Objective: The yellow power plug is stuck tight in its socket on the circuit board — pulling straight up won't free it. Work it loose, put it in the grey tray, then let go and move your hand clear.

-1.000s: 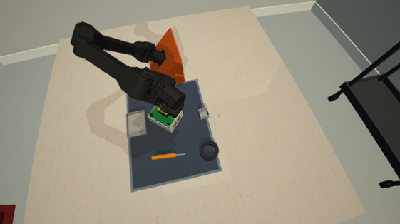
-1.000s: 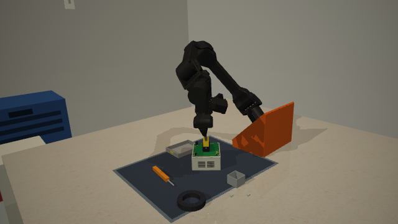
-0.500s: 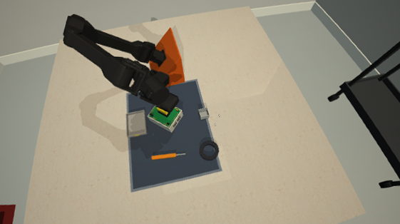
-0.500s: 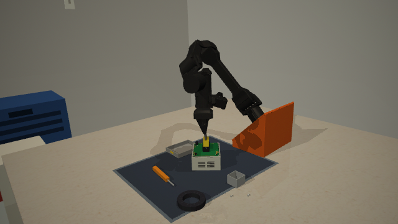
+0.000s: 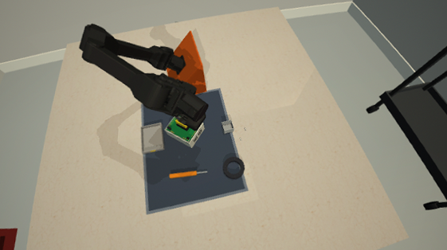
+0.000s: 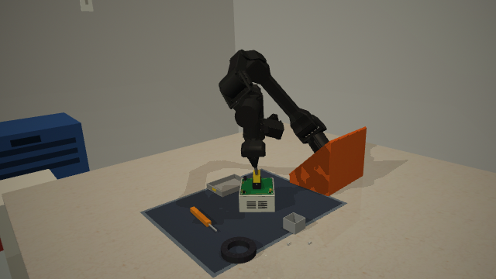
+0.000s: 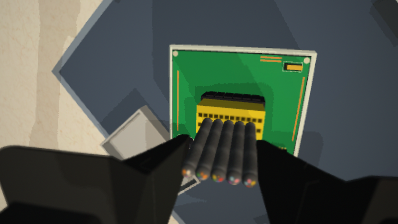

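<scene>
The yellow power plug point(image 5: 181, 124) point(image 6: 256, 177) point(image 7: 230, 111) stands over its black socket point(image 6: 256, 186) point(image 7: 232, 97) on the green circuit board point(image 5: 177, 131) point(image 6: 248, 188) point(image 7: 280, 90). In the wrist view short dark wires rise from the plug. My gripper point(image 6: 256, 170) point(image 7: 222, 145) is shut on the plug, one finger on each side. In the top view the fingertips are hidden under the hand. The plug still meets the socket; how deep it sits I cannot tell. The grey tray point(image 5: 142, 139) point(image 6: 222, 192) point(image 7: 121, 134) lies beside the board's white box and holds nothing that I can see.
An orange screwdriver point(image 5: 183, 174) point(image 6: 201, 217), a black ring point(image 5: 224, 172) point(image 6: 239, 258) and a small grey open box point(image 5: 227, 127) point(image 6: 294, 225) lie on or at the edge of the dark mat point(image 5: 162, 198) point(image 6: 174, 225). An orange upright panel point(image 5: 196, 72) point(image 6: 346, 163) stands near the arm's base.
</scene>
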{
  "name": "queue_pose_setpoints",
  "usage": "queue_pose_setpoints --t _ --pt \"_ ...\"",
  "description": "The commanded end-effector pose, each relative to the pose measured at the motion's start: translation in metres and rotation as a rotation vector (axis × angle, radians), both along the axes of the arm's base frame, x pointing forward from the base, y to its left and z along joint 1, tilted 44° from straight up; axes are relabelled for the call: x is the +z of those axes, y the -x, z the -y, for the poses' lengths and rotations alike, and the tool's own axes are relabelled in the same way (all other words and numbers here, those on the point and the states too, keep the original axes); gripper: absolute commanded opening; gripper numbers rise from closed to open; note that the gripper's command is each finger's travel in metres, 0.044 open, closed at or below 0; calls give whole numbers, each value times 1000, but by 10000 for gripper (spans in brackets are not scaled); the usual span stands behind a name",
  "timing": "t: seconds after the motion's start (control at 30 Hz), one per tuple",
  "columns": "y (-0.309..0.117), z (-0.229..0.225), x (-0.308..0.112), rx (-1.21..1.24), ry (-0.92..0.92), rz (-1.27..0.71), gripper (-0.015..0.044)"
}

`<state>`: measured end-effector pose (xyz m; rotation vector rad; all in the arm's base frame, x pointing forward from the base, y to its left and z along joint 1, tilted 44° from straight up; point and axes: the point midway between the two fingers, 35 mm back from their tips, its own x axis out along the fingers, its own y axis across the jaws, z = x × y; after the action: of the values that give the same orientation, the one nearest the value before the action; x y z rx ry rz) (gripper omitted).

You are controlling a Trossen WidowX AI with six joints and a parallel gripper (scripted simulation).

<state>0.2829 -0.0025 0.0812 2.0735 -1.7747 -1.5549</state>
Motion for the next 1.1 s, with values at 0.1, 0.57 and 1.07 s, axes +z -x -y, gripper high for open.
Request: queue_pose_setpoints --t 0.1,0.57,1.07 --pt "0 -12 9 48 -36 31 0" --pt "11 -9 20 141 -154 129 0" --pt "5 -14 18 90 -90 75 0"
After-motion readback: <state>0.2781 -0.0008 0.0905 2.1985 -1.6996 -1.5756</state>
